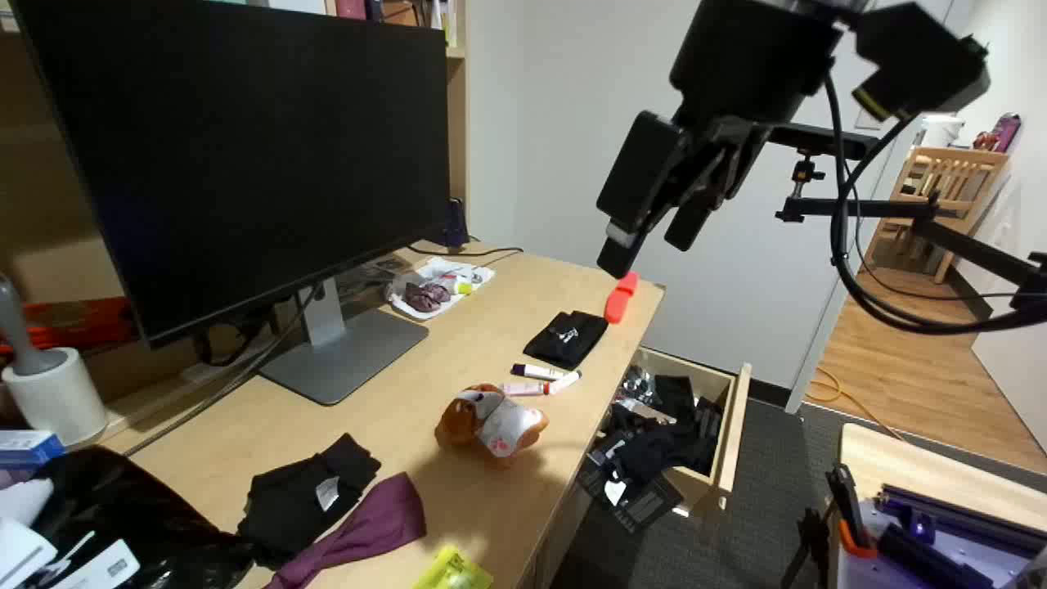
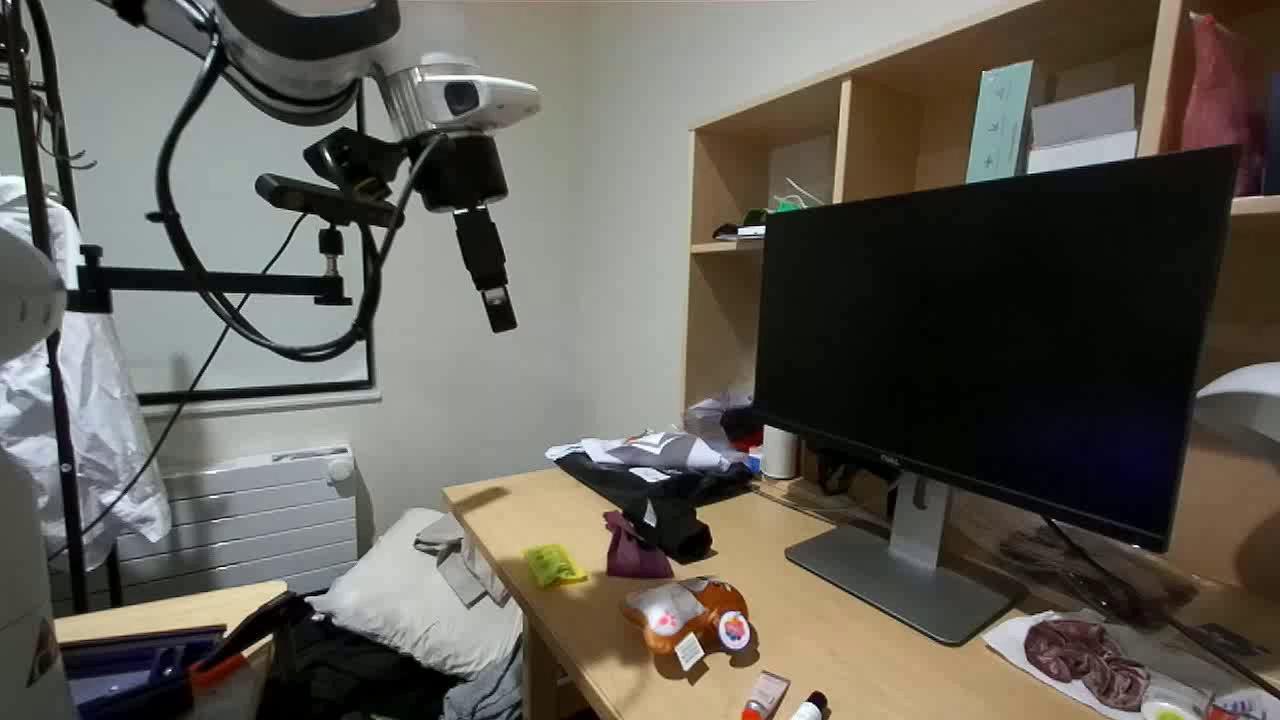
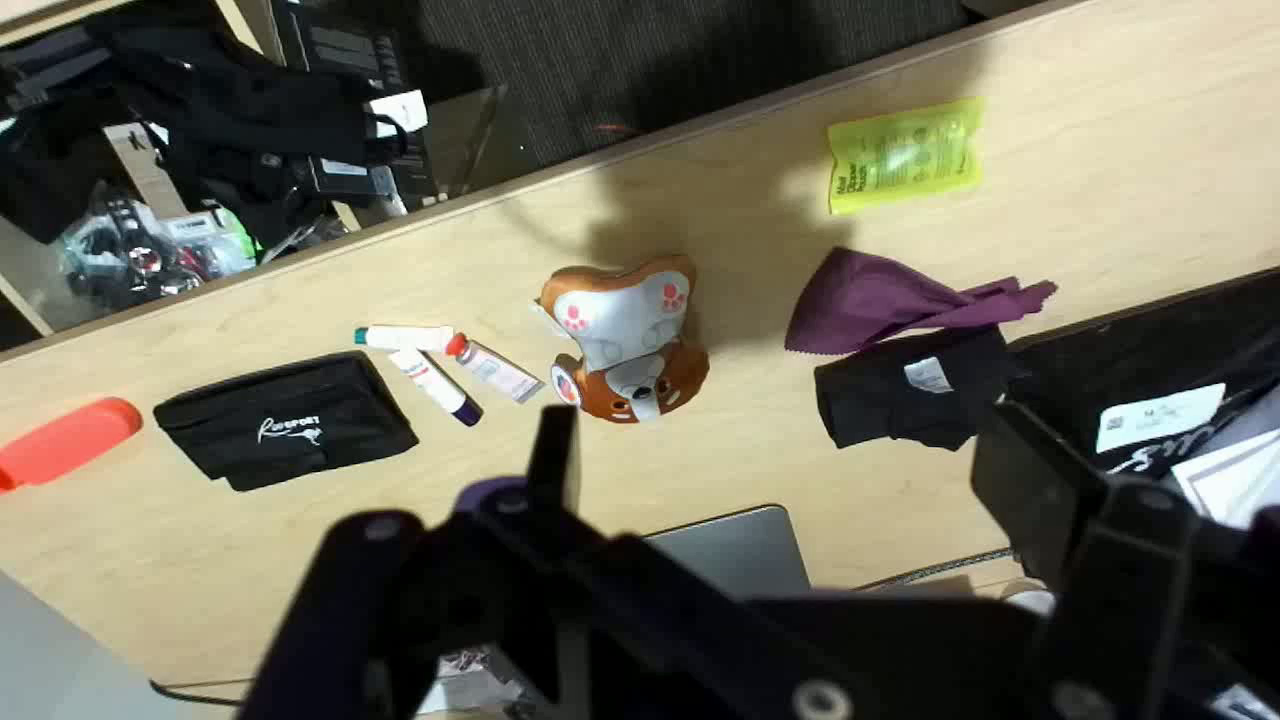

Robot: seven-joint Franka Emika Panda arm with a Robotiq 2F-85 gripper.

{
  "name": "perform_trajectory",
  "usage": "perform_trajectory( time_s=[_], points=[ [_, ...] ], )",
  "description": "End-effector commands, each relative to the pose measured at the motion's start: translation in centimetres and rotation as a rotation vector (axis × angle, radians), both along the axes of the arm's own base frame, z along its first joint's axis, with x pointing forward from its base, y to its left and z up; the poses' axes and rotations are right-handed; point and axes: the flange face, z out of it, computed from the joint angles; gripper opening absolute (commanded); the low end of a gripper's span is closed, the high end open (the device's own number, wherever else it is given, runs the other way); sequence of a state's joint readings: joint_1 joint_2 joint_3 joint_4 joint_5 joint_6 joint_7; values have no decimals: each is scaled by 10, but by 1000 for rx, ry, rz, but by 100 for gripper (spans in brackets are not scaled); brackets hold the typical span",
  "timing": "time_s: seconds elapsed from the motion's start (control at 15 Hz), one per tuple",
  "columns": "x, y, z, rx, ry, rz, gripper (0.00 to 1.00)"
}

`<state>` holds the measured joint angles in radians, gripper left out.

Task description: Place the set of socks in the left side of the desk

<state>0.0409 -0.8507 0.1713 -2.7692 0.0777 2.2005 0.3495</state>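
The light-wood desk [image 1: 491, 327] shows in all views. A folded black fabric bundle with a white label [image 3: 880, 400] lies on it beside a purple cloth; it also shows in both exterior views [image 1: 307, 495] [image 2: 683, 530]. More black fabric with white labels [image 3: 260, 110] fills the open drawer and hangs over its edge [image 1: 654, 450]. I cannot tell for certain which of these is the set of socks. My gripper [image 1: 652, 244] [image 2: 500, 310] is high above the desk, pointing down. In the wrist view its fingers [image 3: 790, 465] are wide apart with nothing between them.
A large black monitor [image 1: 270, 164] stands along the back. A plush toy [image 3: 630, 340], tubes [image 3: 430, 365], a black pouch [image 3: 290, 420], a red case [image 3: 70, 440], a yellow packet [image 3: 905, 155] and the purple cloth [image 3: 890, 300] lie on the desk. The drawer [image 1: 732, 425] stands pulled out.
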Motion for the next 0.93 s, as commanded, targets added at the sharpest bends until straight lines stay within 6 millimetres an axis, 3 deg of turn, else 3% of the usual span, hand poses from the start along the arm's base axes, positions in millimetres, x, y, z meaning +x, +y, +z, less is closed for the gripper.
perform_trajectory(
  time_s=[0.0,0.4,0.67,0.87],
  points=[
    [0,0,0,0,1,0,100],
    [24,-40,-7,30,-17,-198,100],
    [43,-93,-28,10,-49,-385,100],
    [57,-149,-56,-20,-46,-540,100]
  ],
)
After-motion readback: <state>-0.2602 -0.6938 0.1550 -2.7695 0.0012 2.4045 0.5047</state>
